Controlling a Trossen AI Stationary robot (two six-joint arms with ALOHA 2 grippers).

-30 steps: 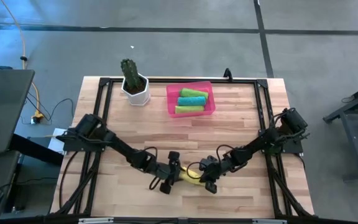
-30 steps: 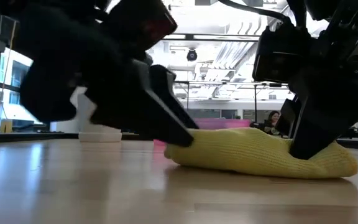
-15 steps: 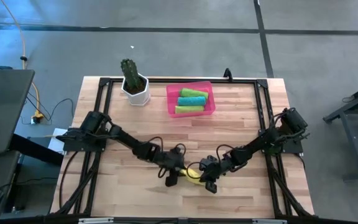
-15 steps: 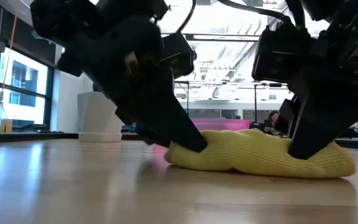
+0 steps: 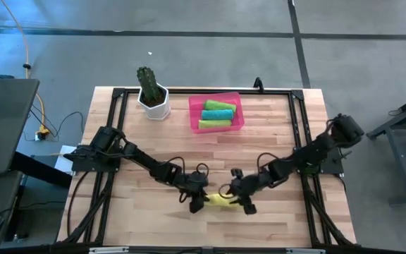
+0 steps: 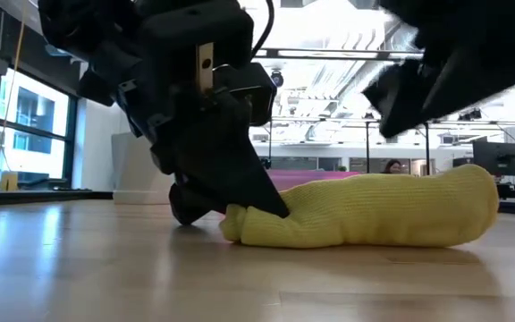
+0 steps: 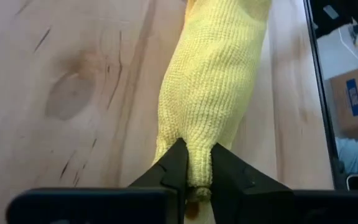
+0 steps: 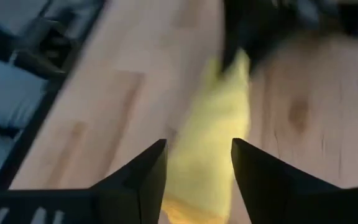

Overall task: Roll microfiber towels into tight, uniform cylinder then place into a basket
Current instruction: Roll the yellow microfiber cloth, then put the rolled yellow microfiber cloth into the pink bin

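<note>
A yellow towel (image 5: 219, 200), rolled into a fat tube, lying on the wooden surface (image 5: 273, 134) near its front edge, between the two grippers. Left gripper (image 7: 194, 163) down at one end of the roll, fingers pinched tight on that end, a small fold of cloth squeezed between them. In the low view, the same left gripper (image 6: 240, 192) pressed right against the roll's end, with the yellow towel (image 6: 365, 213) lying rolled up on the wood beside it. Right gripper (image 5: 240, 200) at the other end of the roll, fingers spread apart and holding nothing. From the right wrist, two dark fingers (image 8: 143, 177) wide apart with the yellow cloth showing in the gap below them, blurry. In the low view, the right gripper lifted up off the roll, not touching it. Pink basket (image 5: 217, 113) at the back of the surface, well away from the yellow towel. Inside it, a lime green roll (image 5: 218, 105), a teal roll (image 5: 217, 114) and another lime green roll (image 5: 213, 124), lying side by side. White pot with a cactus (image 5: 151, 93) just beside the basket, toward the left arm's side.
</note>
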